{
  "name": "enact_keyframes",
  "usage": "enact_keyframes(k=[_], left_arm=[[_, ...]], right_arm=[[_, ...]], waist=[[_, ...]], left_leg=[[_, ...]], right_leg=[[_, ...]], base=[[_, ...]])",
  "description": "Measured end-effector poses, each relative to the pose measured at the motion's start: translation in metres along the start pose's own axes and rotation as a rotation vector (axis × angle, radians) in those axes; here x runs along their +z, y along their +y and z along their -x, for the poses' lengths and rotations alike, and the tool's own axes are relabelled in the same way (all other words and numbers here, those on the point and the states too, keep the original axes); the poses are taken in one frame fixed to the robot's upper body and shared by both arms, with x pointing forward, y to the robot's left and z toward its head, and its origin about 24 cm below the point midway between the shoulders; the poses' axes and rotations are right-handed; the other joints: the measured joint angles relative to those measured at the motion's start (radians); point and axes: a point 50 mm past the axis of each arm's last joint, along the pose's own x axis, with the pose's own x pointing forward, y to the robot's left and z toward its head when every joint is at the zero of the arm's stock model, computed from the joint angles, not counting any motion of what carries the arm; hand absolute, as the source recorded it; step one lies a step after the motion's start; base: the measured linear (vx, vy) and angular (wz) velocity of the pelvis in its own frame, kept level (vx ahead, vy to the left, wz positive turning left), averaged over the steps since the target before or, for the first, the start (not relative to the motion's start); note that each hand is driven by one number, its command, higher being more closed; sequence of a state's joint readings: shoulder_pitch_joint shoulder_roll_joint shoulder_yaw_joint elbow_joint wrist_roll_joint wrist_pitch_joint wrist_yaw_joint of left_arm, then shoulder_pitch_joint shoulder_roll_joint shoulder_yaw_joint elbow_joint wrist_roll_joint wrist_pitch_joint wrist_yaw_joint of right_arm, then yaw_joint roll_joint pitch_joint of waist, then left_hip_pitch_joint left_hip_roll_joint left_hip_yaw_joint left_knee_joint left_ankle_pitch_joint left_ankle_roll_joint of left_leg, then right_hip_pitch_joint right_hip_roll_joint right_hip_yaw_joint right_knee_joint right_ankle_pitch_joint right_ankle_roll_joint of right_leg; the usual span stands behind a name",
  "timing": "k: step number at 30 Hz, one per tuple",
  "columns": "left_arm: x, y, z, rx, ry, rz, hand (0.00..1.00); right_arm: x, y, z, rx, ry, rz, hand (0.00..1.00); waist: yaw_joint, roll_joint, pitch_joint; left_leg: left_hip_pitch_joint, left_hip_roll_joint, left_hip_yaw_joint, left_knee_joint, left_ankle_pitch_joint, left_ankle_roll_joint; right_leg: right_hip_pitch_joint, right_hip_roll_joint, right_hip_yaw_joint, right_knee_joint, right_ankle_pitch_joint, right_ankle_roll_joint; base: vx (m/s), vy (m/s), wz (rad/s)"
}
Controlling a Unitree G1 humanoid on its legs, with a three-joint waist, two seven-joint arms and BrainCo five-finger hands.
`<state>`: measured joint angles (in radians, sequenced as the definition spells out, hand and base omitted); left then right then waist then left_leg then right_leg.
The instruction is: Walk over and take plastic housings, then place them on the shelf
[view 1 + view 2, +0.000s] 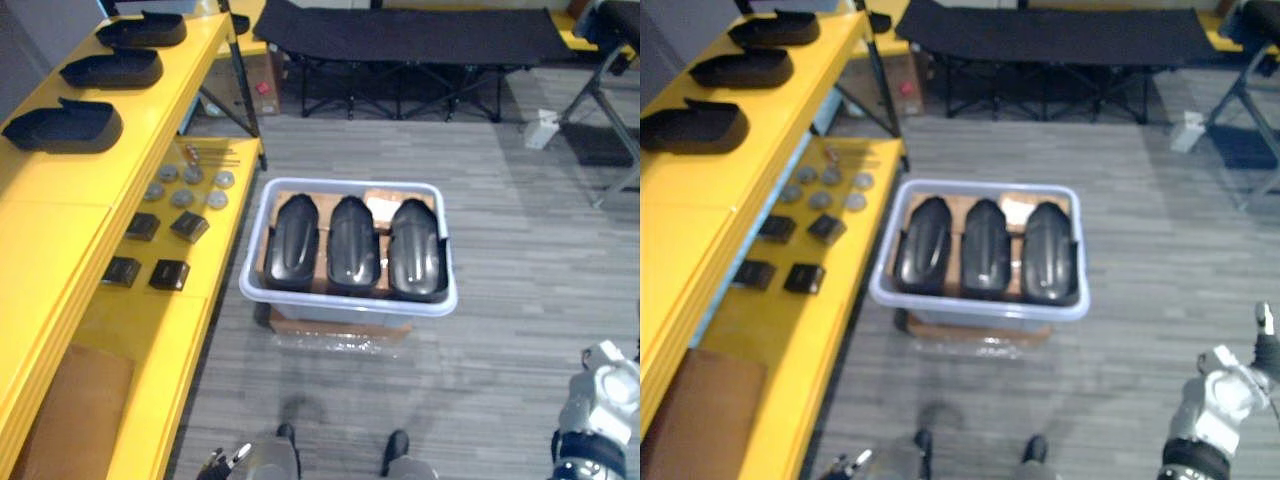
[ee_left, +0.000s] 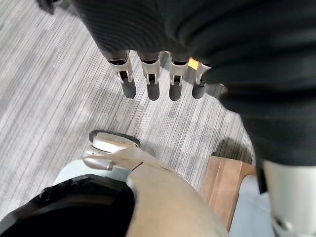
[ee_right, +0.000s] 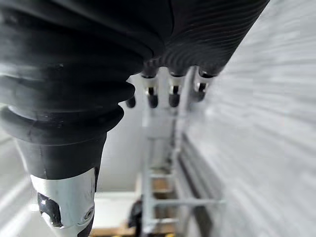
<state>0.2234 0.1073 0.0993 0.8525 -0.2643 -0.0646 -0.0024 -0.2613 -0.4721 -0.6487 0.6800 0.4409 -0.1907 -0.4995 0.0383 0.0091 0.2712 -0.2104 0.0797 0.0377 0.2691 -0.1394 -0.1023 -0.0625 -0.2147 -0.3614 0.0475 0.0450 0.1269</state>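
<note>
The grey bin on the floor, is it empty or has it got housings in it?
Not empty. The bin holds three black plastic housings lying side by side, filling most of its width.

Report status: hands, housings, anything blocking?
Left hand, right hand open, empty. Three housings in grey bin ahead; three more on yellow shelf. Floor to bin unobstructed.

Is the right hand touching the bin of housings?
Apart. In the right eye view the right hand hangs at the lower right, with a wide strip of floor between it and the plastic bin.
</note>
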Motion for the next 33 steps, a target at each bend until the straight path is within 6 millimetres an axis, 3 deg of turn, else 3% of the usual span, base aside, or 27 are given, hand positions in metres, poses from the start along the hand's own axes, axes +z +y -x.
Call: enact_keyframes(k=[3,7,12,15,18,22,33], left_arm=[[0.017,-0.005,-0.005,-0.012,-0.047,0.065,0.0],[0.018,-0.006,-0.006,-0.005,-0.044,0.071,0.0],[0.012,-0.003,-0.004,-0.003,-0.024,0.079,0.0],[0.012,-0.004,-0.004,-0.019,-0.022,0.08,0.0],[0.012,-0.006,-0.004,-0.04,-0.025,0.06,0.0],[0.013,-0.013,-0.004,-0.08,-0.031,0.064,0.0],[0.009,-0.026,-0.003,-0.137,-0.028,0.039,0.0]], right_arm=[[0.025,0.016,-0.016,0.013,-0.028,-0.054,0.0],[0.051,0.039,-0.027,0.014,-0.042,-0.131,0.0],[0.128,0.071,-0.037,0.08,-0.208,-0.181,0.0],[0.151,0.077,-0.039,0.105,-0.255,-0.168,0.0],[0.153,0.086,-0.038,0.135,-0.246,-0.114,0.0],[0.168,0.093,-0.041,0.2,-0.239,-0.028,0.0],[0.17,0.107,-0.043,0.306,-0.144,0.147,0.0]], waist=[[-0.004,0.011,0.065],[0.006,0.021,0.117],[0.015,0.052,0.137],[0.009,0.063,0.152],[0.005,0.065,0.156],[0.003,0.098,0.192],[0.006,0.138,0.211]], left_leg=[[-0.079,-0.024,-0.023,-0.003,0.034,0.008],[-0.113,-0.039,-0.045,0.003,0.053,0.021],[-0.117,-0.062,-0.059,-0.036,0.076,0.03],[-0.092,-0.075,-0.057,-0.086,0.097,0.034],[-0.086,-0.078,-0.056,-0.12,0.115,0.033],[-0.063,-0.077,-0.062,-0.179,0.151,0.031],[-0.053,-0.08,-0.086,-0.347,0.271,0.025]], right_leg=[[-0.06,-0.013,-0.024,0.003,0.013,0.007],[-0.079,-0.021,-0.037,0.005,0.038,0.005],[-0.095,-0.038,-0.022,0.007,0.038,0.005],[-0.096,-0.049,-0.017,0.014,0.038,0.004],[-0.111,-0.05,-0.014,0.019,0.037,0.002],[-0.116,-0.051,-0.012,0.034,0.029,-0.008],[-0.218,-0.076,-0.009,0.14,-0.024,-0.01]], base=[[-0.12,0.043,0.32],[0.01,0.033,0.27],[0.05,0.031,0.13],[0.03,0.017,0.04],[0.01,0.003,0.02],[-0.01,-0.007,0.02],[-0.03,-0.002,0.08]])
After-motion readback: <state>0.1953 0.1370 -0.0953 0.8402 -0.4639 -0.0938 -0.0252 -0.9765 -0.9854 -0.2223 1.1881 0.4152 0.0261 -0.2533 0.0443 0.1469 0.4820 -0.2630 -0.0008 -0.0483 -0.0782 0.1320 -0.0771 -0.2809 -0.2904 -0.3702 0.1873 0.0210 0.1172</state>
